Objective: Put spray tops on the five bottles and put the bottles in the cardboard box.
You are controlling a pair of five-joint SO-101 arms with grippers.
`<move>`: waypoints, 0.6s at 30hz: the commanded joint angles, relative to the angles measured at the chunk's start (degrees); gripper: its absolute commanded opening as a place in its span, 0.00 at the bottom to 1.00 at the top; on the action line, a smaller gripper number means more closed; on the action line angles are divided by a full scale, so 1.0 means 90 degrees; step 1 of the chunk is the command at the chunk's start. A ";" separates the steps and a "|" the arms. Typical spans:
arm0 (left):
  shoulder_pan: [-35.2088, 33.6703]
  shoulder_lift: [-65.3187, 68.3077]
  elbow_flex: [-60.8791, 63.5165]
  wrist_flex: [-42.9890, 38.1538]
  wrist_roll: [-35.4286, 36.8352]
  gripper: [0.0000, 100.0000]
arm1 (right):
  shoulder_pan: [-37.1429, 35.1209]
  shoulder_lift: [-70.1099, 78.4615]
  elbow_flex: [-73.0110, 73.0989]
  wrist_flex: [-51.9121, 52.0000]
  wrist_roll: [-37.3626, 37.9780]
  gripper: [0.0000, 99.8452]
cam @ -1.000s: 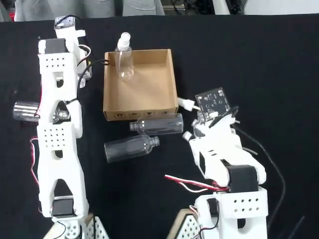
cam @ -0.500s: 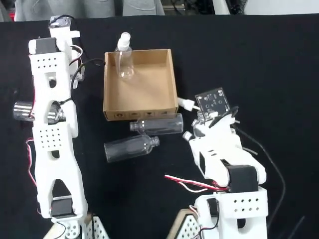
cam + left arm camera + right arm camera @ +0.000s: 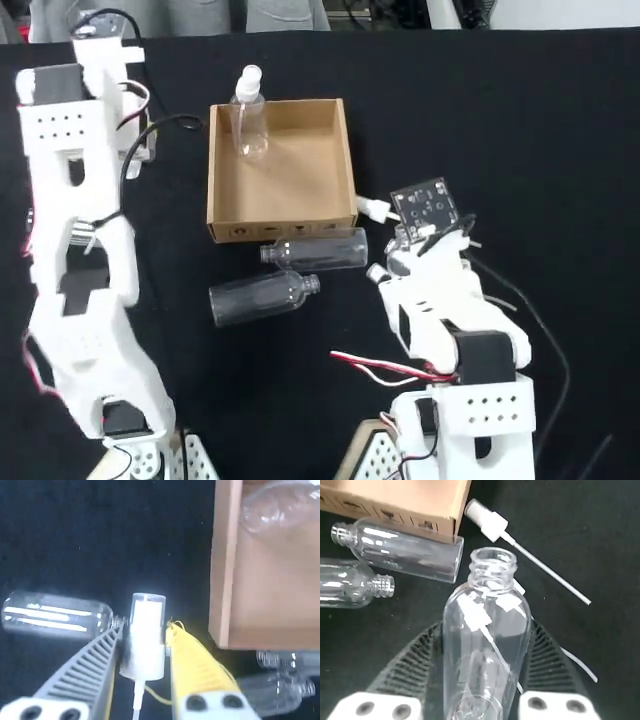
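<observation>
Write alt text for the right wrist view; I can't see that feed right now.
The right gripper is shut on a clear, uncapped bottle, its open neck pointing away from the camera. Past it on the black table lie a loose spray top with a long dip tube and two more uncapped bottles beside a corner of the cardboard box.

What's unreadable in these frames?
1. High view: left arm largely hides the left gripper, its spray top and the table bottle beyond.
2. High view: right arm largely hides the right gripper and its held bottle.
3. Left wrist view: boxed bottle is blurred and cut by the frame edge; the top's tube runs off the edge.
4. Right wrist view: held bottle's base is cut off by the edge.
</observation>
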 commanded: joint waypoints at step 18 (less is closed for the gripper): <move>0.0024 -0.4513 0.6413 -0.2364 -0.0977 0.03 | 0.0117 -0.0210 -0.0044 -0.0195 -0.0029 0.12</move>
